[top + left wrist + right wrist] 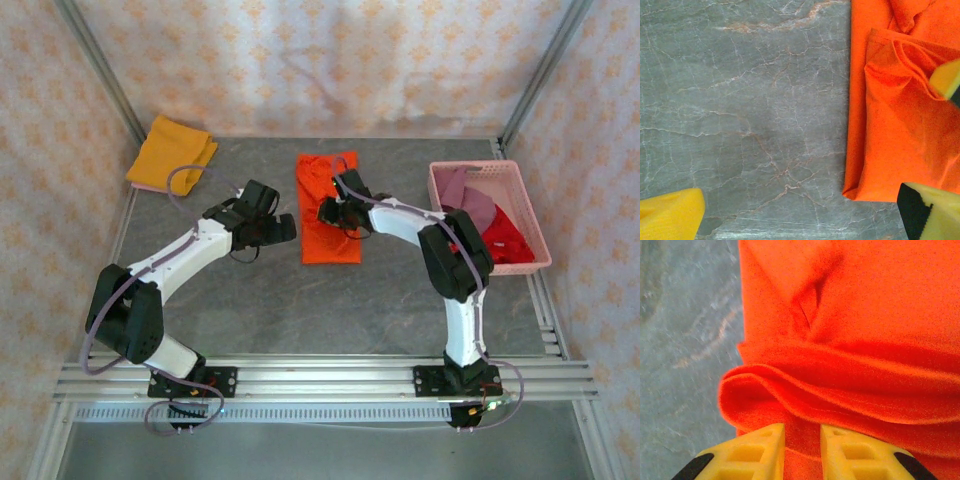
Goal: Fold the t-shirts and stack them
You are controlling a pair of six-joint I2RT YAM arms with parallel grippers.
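Care: right hand (802, 442) is part open over the bright orange soft cotton t-shirt (865, 315), so fold it over slowly; left hand (275, 228) hangs open.

The counter (330, 300) is a grey stone-look slab, veined with pale cracks and a few rusty streaks, evenly lit with only soft shadows. Behind it rises a back wall (330, 60) covered in cream material printed with small peach-orange motifs. A matching left wall (50, 150) and right wall (600, 150) flank the counter. A slanting aluminium left post (100, 70) and right post (545, 70) stand at the counter's rear corners. Along its near edge runs a slotted aluminium rail (330, 378), and a side rail (548, 310) lines its right edge. In front of the near edge lies a plain grey surface (330, 455).
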